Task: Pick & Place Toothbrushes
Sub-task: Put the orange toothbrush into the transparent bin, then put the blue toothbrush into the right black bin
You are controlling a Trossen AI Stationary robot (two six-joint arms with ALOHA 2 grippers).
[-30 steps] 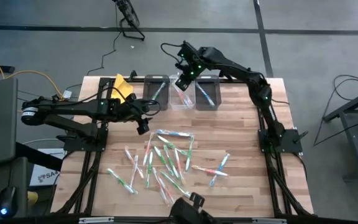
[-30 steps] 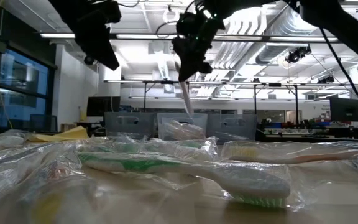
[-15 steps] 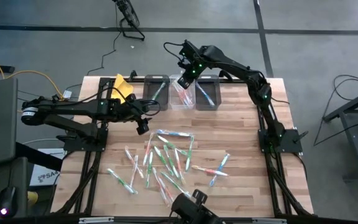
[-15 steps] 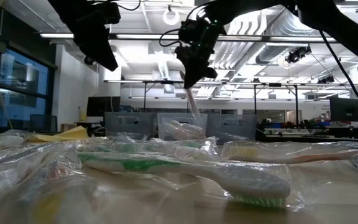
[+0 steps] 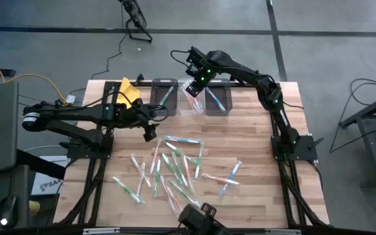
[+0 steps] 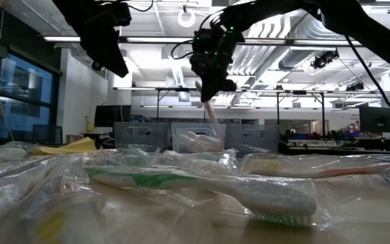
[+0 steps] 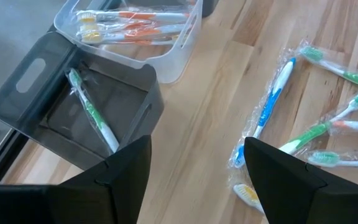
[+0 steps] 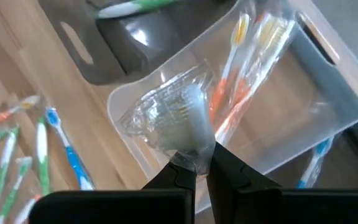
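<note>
Right gripper (image 8: 194,163) pinching a wrapped toothbrush (image 8: 179,121) above the clear bin (image 8: 347,93) of orange toothbrushes (image 8: 235,93), grey bin (image 7: 114,109) at its 9 o'clock holding perhaps one green toothbrush (image 7: 92,112), left gripper (image 7: 191,168) spread.

Most toothbrushes (image 5: 175,166) lie loose in clear wrappers, scattered flat over the middle of the worktop (image 5: 260,130), white handles mixed with green, blue or orange-red, pointing in many directions and some crossing each other. One wrapped toothbrush (image 8: 185,121) with a pale handle hangs tilted from the closed right claw (image 8: 196,163) just above the clear middle bin (image 8: 328,118), where orange toothbrushes (image 7: 132,25) already lie. A green one (image 7: 92,112) rests diagonally in the grey bin (image 7: 36,87) beside it.
</note>
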